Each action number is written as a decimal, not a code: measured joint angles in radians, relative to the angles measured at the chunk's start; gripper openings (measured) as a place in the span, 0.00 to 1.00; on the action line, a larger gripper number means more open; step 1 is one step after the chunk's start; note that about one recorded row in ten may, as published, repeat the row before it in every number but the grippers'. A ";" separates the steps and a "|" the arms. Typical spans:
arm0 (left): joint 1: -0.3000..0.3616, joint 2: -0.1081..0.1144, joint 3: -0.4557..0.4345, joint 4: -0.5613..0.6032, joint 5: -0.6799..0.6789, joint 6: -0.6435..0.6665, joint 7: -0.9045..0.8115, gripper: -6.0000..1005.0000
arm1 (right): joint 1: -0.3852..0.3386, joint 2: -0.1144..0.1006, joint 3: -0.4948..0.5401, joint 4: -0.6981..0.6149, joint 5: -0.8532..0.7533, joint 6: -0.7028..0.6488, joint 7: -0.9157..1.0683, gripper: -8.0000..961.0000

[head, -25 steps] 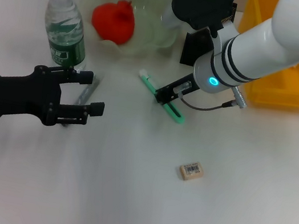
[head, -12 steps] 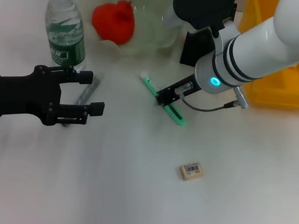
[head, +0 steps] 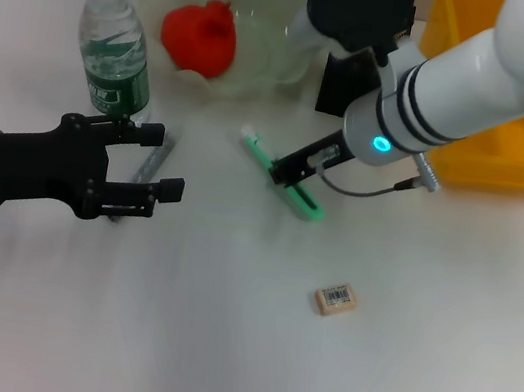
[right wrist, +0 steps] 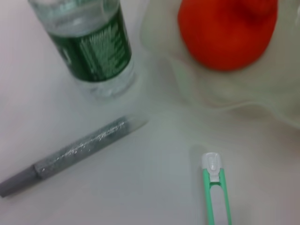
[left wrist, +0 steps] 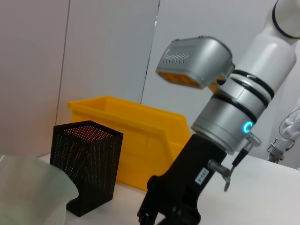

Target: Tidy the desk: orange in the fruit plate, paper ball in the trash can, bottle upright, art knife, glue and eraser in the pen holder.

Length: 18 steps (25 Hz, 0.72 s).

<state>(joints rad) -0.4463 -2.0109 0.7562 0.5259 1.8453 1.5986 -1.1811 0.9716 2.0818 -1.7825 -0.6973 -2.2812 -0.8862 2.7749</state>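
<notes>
Art knife step: right gripper point(head: 292, 169) clamps the art knife point(head: 283, 173); next, lift, carry to pen holder point(left wrist: 86, 165); left gripper point(head: 151, 161) released, idle.

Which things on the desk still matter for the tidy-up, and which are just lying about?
Job:
orange in plate
bottle, upright
knife
glue
eraser
holder

Lying about:
yellow bin

Orange point(head: 200, 36) in fruit plate point(head: 273, 15); bottle point(head: 114, 43) left; eraser point(head: 336, 300) front.
</notes>
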 joint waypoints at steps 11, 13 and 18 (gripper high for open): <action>0.000 0.000 0.000 0.003 0.000 0.002 0.000 0.80 | -0.117 -0.001 0.101 -0.186 -0.071 -0.074 -0.041 0.18; -0.001 0.001 0.000 0.003 0.000 0.003 -0.003 0.80 | -0.195 0.000 0.151 -0.288 -0.060 -0.103 -0.098 0.18; -0.003 0.002 0.000 0.003 -0.002 0.003 -0.002 0.80 | -0.347 0.002 0.192 -0.464 0.017 -0.114 -0.204 0.18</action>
<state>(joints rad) -0.4491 -2.0084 0.7562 0.5293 1.8431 1.6017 -1.1829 0.6245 2.0837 -1.5900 -1.1618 -2.2638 -1.0006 2.5709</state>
